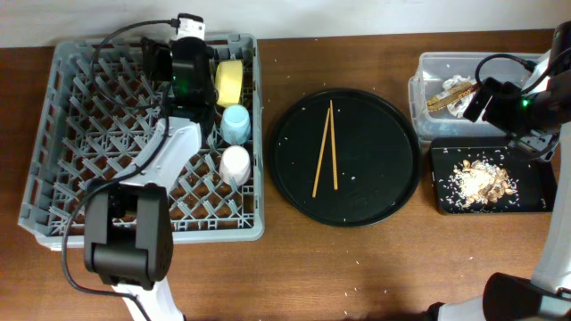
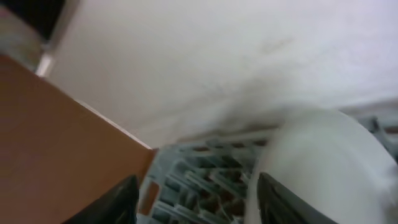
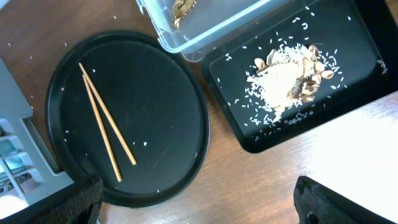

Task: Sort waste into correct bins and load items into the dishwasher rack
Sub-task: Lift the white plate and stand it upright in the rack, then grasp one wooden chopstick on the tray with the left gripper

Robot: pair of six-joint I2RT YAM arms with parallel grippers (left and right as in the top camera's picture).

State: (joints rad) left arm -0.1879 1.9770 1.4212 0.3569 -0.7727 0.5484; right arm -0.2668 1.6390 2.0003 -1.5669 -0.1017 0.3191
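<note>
The grey dishwasher rack fills the left of the table. In its right columns stand a yellow bowl, a light blue cup and a pink-white cup. My left gripper hangs over the rack's back, open, with rack lattice and the white plate's edge between its fingers. The white plate stands on edge against the right finger. Two chopsticks lie on the round black tray. My right gripper is open wide above bare table, empty. Napkins and a wrapper lie in the clear tub.
Beige scraps and rice lie in the shallow black tray, right of the round tray. My left arm stretches across the rack and hides the plate from overhead. Rice grains are scattered on the brown tabletop.
</note>
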